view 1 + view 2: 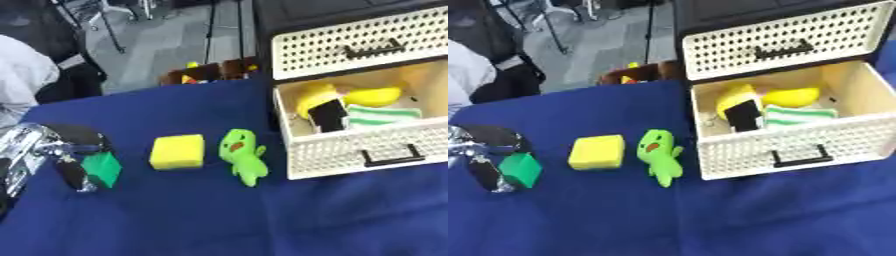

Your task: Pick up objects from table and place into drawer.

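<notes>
1. Green foam-looking cube [104, 169] sits at table's near-left, pinched in robot's left hand [70, 156]: black fingers curl round it from above and beside, so it's gripped for carrying. Can't tell if it's off the cloth yet.
2. Right hand: not visible in either view.
3. Blue tablecloth [175, 220] covers the table; empty stretch of cloth nearest the robot.
4. Mid-table, waiting their turn: yellow square sponge block [178, 151], lying flat, and just right of it a green plush creature w/ orange mouth [243, 156], on its back. Near each other, not touching.
5. Right of plush: cream perforated plastic drawer [376, 147], pulled open w/ black handle toward the robot, prob. so items drop in from above.
6. Inside already: yellow soft items [372, 96], black block [330, 115], green-white striped cloth [382, 114].
7. Above/behind: closed upper cream drawer [359, 45] in black frame.
8. Judgement: cube needs to travel right, past sponge and plush, to reach the drawer.
</notes>
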You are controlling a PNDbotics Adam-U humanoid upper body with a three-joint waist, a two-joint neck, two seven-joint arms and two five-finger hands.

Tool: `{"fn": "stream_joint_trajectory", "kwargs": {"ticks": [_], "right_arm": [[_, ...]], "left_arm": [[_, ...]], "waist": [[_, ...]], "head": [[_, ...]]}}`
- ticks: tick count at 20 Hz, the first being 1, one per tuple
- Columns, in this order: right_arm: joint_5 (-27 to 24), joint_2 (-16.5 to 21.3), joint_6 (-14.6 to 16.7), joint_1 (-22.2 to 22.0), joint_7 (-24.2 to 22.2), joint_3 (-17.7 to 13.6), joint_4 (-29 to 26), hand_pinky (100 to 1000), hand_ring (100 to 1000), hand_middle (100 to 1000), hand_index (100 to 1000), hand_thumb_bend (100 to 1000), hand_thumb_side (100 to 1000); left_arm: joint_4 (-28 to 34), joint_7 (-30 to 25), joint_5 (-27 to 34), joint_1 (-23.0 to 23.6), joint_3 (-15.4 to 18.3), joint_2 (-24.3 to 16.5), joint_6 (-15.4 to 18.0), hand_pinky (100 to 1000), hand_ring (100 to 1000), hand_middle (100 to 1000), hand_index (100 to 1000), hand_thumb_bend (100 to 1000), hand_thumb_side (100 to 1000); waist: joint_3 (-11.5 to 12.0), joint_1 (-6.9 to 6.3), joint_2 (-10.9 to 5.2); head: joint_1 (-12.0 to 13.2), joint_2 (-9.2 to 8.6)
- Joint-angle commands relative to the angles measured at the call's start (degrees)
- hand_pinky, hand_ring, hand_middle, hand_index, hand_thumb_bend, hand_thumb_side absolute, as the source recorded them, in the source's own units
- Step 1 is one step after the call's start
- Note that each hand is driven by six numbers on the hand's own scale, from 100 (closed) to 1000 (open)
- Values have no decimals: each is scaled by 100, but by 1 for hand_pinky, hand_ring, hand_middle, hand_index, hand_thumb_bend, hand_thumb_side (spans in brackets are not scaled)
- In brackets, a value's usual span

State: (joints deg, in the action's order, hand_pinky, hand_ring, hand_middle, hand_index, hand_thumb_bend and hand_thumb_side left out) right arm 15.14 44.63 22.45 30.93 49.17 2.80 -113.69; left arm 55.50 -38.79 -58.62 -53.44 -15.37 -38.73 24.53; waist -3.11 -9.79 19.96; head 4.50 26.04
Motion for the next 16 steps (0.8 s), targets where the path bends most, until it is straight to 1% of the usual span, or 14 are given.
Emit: {"fn": "stream_joint_trajectory", "kwargs": {"ticks": [1,6,10,13,16], "right_arm": [[-48,80,101,34,149,-75,-90,468,540,488,793,100,956],[-85,76,82,29,132,-61,-90,468,542,489,792,100,956],[-107,65,84,32,121,-61,-90,469,543,490,791,100,956],[-119,50,83,29,117,-64,-90,469,543,490,790,100,956],[-127,39,77,26,110,-63,-90,469,543,489,790,100,956]], "left_arm": [[169,-316,-19,-118,25,-194,385,588,704,637,747,253,372],[411,-376,60,-178,11,-269,388,578,690,619,727,232,368],[715,-379,302,-192,50,-293,340,567,673,603,712,205,360],[1075,-298,646,-171,147,-293,243,547,654,582,698,170,357],[1587,-127,1218,-134,289,-298,91,525,634,556,685,126,341]], "waist": [[42,44,-196],[143,69,-277],[193,92,-328],[225,115,-352],[255,128,-374]], "head": [[-3,4],[-24,59],[-54,97],[-74,95],[-127,102]]}}
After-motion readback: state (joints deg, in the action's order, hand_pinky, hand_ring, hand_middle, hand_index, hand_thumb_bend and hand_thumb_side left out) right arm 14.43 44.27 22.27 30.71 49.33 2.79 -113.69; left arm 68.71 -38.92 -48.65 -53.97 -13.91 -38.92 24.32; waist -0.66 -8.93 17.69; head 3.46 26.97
